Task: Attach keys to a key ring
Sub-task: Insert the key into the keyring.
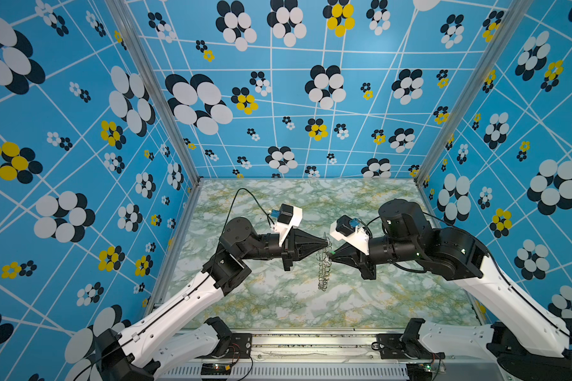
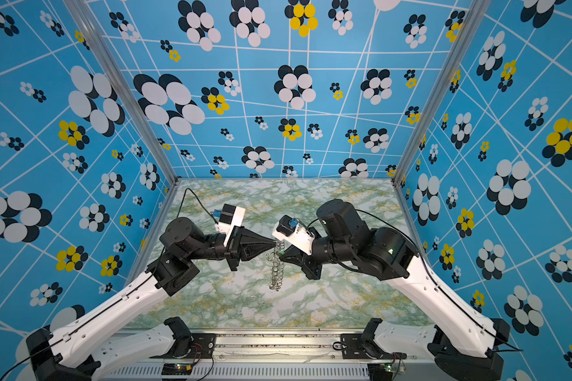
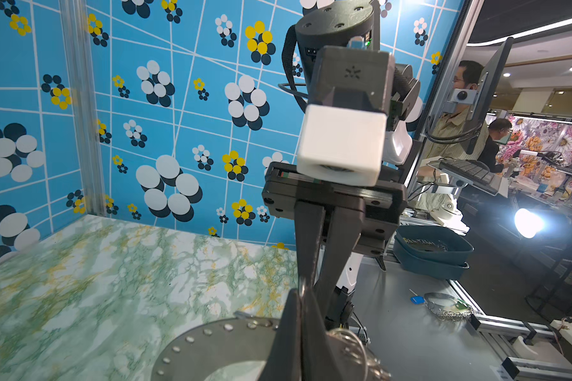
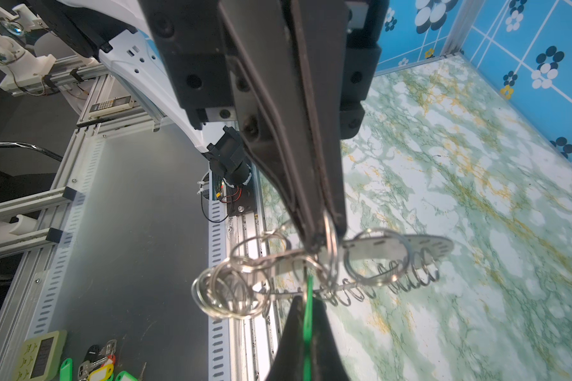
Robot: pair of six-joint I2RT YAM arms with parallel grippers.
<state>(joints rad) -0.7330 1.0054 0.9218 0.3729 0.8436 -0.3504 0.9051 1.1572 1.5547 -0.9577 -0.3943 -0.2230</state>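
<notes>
Both pairs of jaws are clamped. The left gripper (image 1: 328, 243) pinches a wire loop (image 4: 331, 245) at the upper edge of the key ring (image 1: 324, 270), which hangs edge-on above the table (image 1: 278, 303). The right gripper (image 1: 332, 254) pinches the green key tag (image 4: 308, 287), its free end up among the loops. Both pick-ups look done. Threading the tag onto a loop seems to remain, and I cannot tell whether it has caught.

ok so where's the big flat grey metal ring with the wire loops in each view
Top view: flat grey metal ring fringed with wire loops hangs edge-on, centre.
Top view: same spot.
Left wrist: its flat face, close up.
Right wrist: edge-on, beyond the green plastic key tag.
Shared landmark: green marbled tabletop.
</notes>
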